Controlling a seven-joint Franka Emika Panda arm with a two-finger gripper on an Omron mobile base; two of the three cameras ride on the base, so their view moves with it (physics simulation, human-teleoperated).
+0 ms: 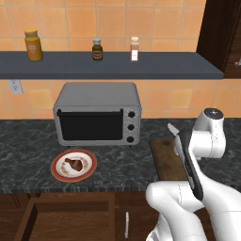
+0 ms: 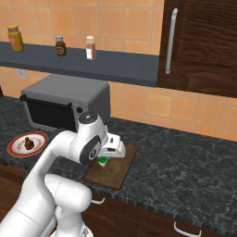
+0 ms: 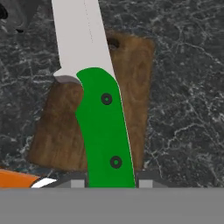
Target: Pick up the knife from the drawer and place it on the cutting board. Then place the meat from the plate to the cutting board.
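Note:
My gripper (image 3: 111,181) is shut on the knife (image 3: 105,127), clamping the lower end of its green handle. The silver blade points away from the hand. Knife and gripper (image 2: 105,156) hang just above the dark wooden cutting board (image 3: 138,87), which lies on the counter right of the plate. In the left base view the blade tip (image 1: 172,129) pokes out beside my wrist over the cutting board (image 1: 164,157). The meat (image 1: 73,164) lies on the orange-rimmed plate (image 1: 90,170) in front of the oven. The drawer (image 1: 70,219) stands open below the counter at lower left.
A grey toaster oven (image 1: 96,113) stands at the back of the dark marble counter (image 2: 185,162). Above it a shelf (image 1: 108,66) carries three bottles. A dark wall cabinet (image 2: 199,41) hangs at upper right. My own arm hides most of the board in the left base view.

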